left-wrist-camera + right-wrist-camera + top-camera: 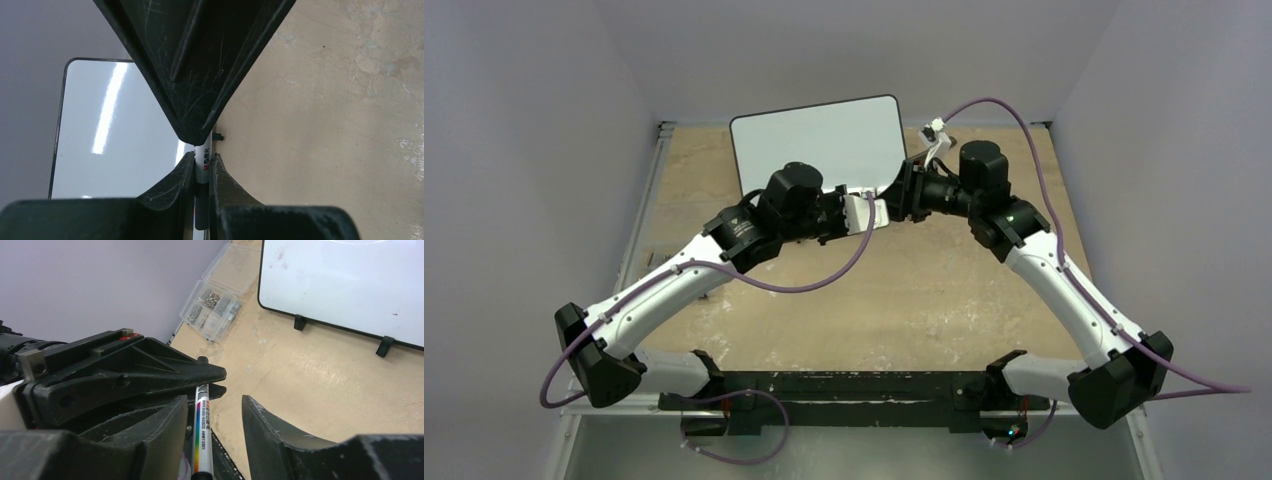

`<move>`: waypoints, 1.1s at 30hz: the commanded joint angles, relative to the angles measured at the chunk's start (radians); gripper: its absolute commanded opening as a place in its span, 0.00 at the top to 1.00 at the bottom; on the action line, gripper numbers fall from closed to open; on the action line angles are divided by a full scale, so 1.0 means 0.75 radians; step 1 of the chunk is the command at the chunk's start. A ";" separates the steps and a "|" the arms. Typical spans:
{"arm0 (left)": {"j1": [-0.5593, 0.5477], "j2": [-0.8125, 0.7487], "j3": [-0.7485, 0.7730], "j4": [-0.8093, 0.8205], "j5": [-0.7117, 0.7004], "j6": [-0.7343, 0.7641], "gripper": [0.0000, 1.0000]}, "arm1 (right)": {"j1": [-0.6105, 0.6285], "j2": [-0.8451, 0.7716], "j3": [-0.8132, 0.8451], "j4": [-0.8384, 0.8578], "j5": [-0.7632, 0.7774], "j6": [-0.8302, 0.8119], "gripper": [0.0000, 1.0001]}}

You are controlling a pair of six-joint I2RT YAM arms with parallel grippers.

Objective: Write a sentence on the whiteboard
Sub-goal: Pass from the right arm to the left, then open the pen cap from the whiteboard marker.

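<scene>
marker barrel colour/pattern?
The marker is white, with a lengthwise rainbow stripe and black print. The right wrist view shows it best.

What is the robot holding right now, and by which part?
A marker, pinched by the left end effector on its white barrel. The right end effector has its jaws open around another stretch of the marker, not clamped on it.

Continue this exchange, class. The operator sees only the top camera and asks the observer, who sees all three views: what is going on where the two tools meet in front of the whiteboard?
Observer: The left tool is shut on a marker.
Operator: And the right tool?
Observer: It is open; the marker passes through its gap.
Operator: Anything near the whiteboard?
Observer: A clear box of screws sits on the table beyond the whiteboard's corner.
</scene>
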 commanded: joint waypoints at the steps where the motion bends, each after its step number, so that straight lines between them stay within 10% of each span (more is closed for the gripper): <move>1: -0.015 0.007 0.063 0.044 -0.024 -0.015 1.00 | 0.017 0.022 0.043 0.005 0.021 -0.008 0.58; 33: -0.071 0.053 0.067 0.025 -0.070 0.205 1.00 | 0.082 0.091 0.024 0.017 -0.005 -0.012 0.84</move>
